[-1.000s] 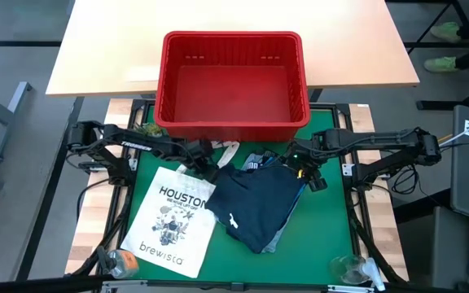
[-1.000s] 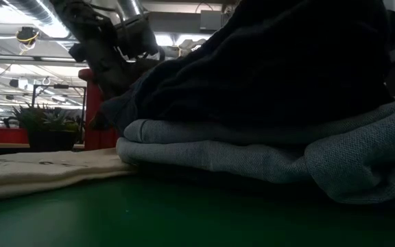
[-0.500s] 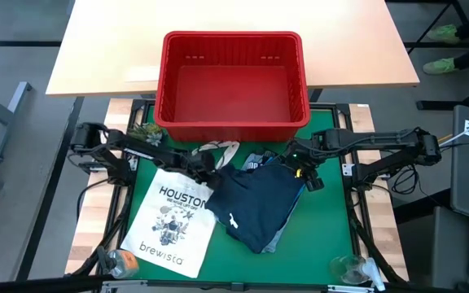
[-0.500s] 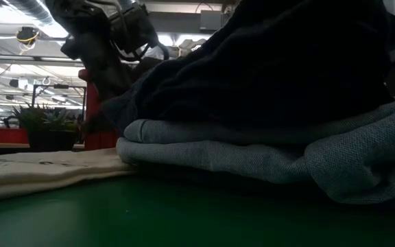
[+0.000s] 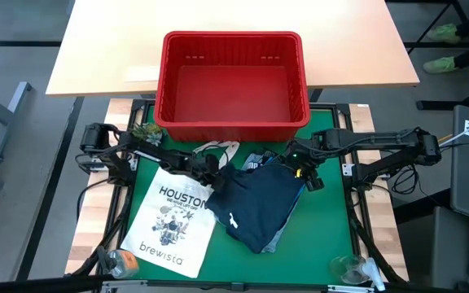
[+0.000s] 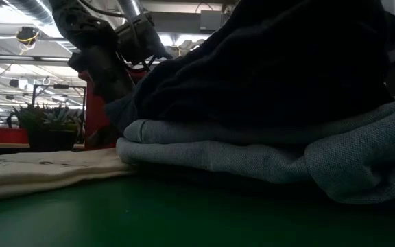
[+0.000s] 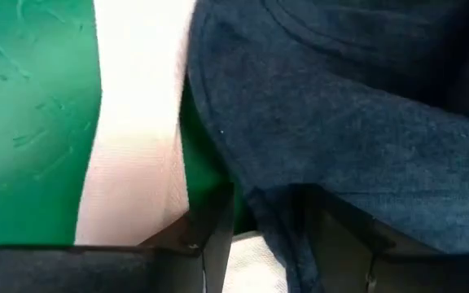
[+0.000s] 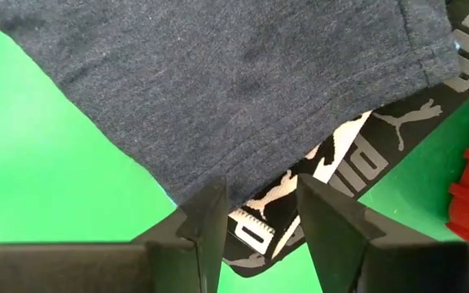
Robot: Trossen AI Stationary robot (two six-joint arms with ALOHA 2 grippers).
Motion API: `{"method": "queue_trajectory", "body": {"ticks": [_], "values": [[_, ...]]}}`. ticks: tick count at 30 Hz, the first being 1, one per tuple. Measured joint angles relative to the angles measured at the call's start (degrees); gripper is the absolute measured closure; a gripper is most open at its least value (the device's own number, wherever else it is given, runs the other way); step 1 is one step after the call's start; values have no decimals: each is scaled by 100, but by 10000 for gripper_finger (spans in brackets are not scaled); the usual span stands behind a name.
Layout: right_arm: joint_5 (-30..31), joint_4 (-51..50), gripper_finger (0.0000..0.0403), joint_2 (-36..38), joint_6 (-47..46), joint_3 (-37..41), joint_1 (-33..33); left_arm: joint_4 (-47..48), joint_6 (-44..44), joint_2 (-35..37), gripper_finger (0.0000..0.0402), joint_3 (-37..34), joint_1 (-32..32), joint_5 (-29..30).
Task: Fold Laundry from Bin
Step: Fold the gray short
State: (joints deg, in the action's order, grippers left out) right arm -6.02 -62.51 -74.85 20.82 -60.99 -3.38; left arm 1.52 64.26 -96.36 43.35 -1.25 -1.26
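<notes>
The red bin (image 5: 231, 126) stands at the far edge with nothing showing inside. A dark navy garment (image 5: 255, 203) lies on the green mat over a folded grey-blue one (image 6: 252, 154) and a black one with a white-lettered waistband (image 8: 332, 167). My left gripper (image 5: 212, 168) is at the navy garment's left edge, low over the mat and part open. My right gripper (image 5: 301, 168) is higher up, part open above the garment's far right corner. The white tote bag (image 5: 173, 220) lies flat to the left. My left gripper has the navy garment's left edge (image 7: 267, 216) between its two fingers, slanting down from the table's left. The cloth fills only part of the gap, and the rest of the garment lies on the pile. My right gripper is part open above the navy garment's hemmed corner (image 8: 233, 181), pointing steeply down. That corner lies on the pile.
The tote's white straps (image 5: 218, 150) lie beside my left gripper. A small green plant (image 5: 146, 130) sits at the bin's left corner. An orange object (image 5: 120, 260) lies at the near left and a clear glass thing (image 5: 348, 267) at the near right.
My left gripper has moved toward the table's right and near edges and down, rolling a little, and now sits against the navy garment's left edge. The garment and my right gripper have kept their places.
</notes>
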Motion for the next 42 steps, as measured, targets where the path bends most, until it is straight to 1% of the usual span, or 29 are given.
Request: {"method": "queue_trajectory", "body": {"ticks": [2,4,10,11,15,23,27,30,33,36,38,42], "values": [[0,1,253,0,0,0,0,-33,-60,-1,268,0,-26,-90],[0,-1,253,0,2,0,0,-127,-73,-1,288,0,-56,-277],[0,-1,253,0,2,0,0,-518,-29,1,383,0,-117,-691],[0,-1,253,0,3,0,0,-639,-30,1,391,0,-115,-750],[0,-2,253,0,4,0,0,-1085,-31,46,392,0,-117,-1050],[0,-1,253,0,4,0,0,-1668,-26,626,398,0,-224,-1188],[0,6,253,0,4,0,0,-2299,25,875,399,0,-224,-1183],[0,28,253,0,4,0,0,-2858,252,893,399,2,-181,-1178],[2,159,253,0,4,0,0,-3288,461,894,399,4,-58,-1010],[54,385,253,0,2,1,0,-3302,578,888,399,27,129,-697],[111,579,253,0,-25,2,0,-3305,574,877,399,134,261,-567],[88,1017,253,0,-105,0,0,-3324,550,821,399,341,539,-110]]}}
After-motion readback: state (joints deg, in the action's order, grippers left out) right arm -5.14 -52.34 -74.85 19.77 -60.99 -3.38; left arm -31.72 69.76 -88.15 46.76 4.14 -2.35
